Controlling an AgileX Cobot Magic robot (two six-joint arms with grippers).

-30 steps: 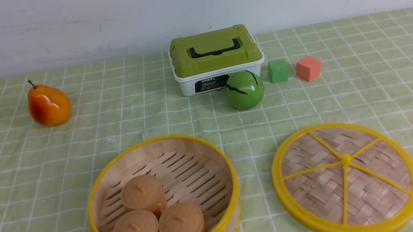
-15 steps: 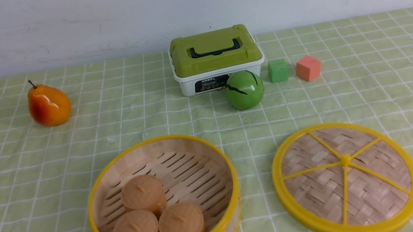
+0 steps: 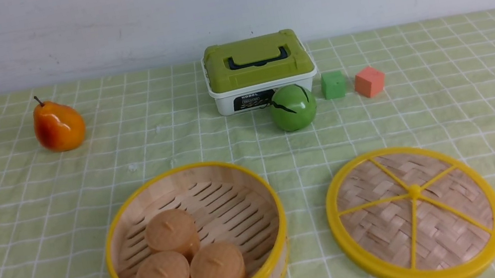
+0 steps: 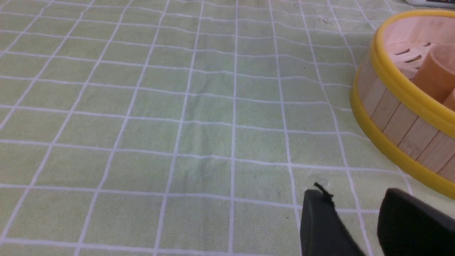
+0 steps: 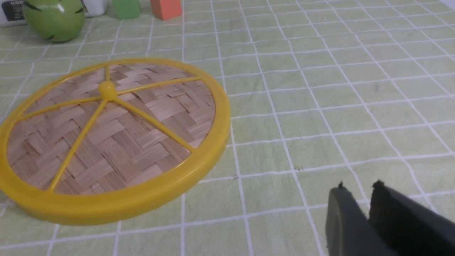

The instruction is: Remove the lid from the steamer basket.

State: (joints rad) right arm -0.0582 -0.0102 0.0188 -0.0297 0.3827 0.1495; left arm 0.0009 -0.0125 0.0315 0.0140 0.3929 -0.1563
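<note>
— Where is the lid [image 3: 416, 215] found?
— It is laid flat on the bench [image 3: 15, 210], just right of the open steamer basket [image 3: 197, 248], in which three brown cakes [image 3: 187, 261] are held.
— And the grippers?
— The left gripper [image 4: 355, 213] is parted slightly; the right gripper [image 5: 359, 199] is nearly closed, nothing being gripped.

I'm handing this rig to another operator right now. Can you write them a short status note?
Left gripper: empty, fingers slightly apart, low over the cloth beside the steamer basket.
Right gripper: empty, fingers nearly together, over bare cloth beside the lid.
Steamer basket: open, front centre-left, three tan round cakes inside.
Lid: flat on the tablecloth, right of the basket, apart from it.
Done: lid is off and released.
Left: nothing apparent; neither arm shows in the front view.
</note>
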